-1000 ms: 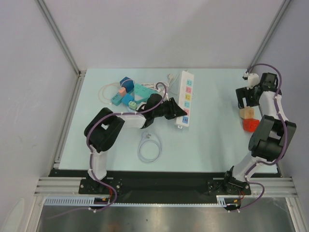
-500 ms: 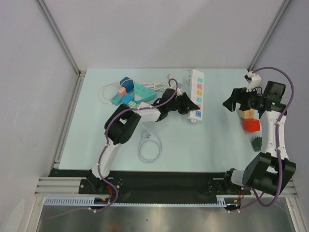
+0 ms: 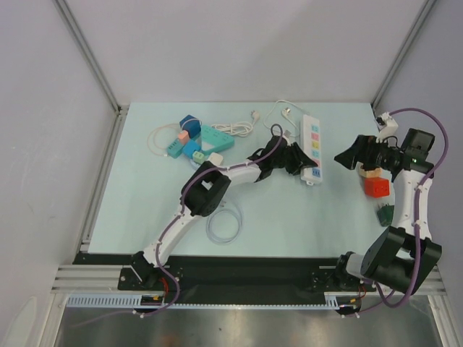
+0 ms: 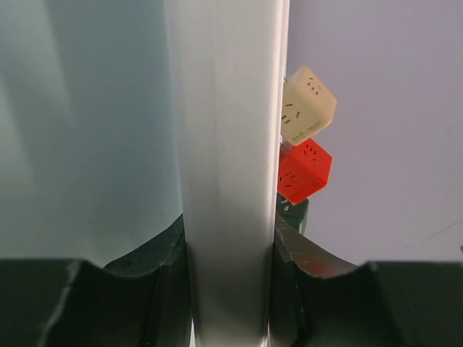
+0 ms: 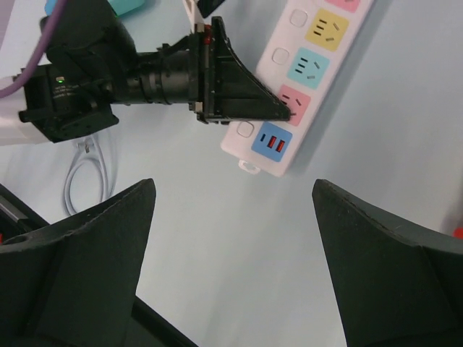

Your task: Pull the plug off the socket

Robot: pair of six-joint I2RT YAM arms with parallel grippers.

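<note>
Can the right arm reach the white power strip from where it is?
Probably yes. The right fingers are open and face the power strip across bare table, nothing between. The left fingers only clamp it near its end.

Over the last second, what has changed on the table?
The left gripper, clamped on the power strip, has dragged it rightward, its arm stretching out. The right gripper, open, turned to face the strip. The coiled cable, adapter pile and red cube stayed put.
</note>
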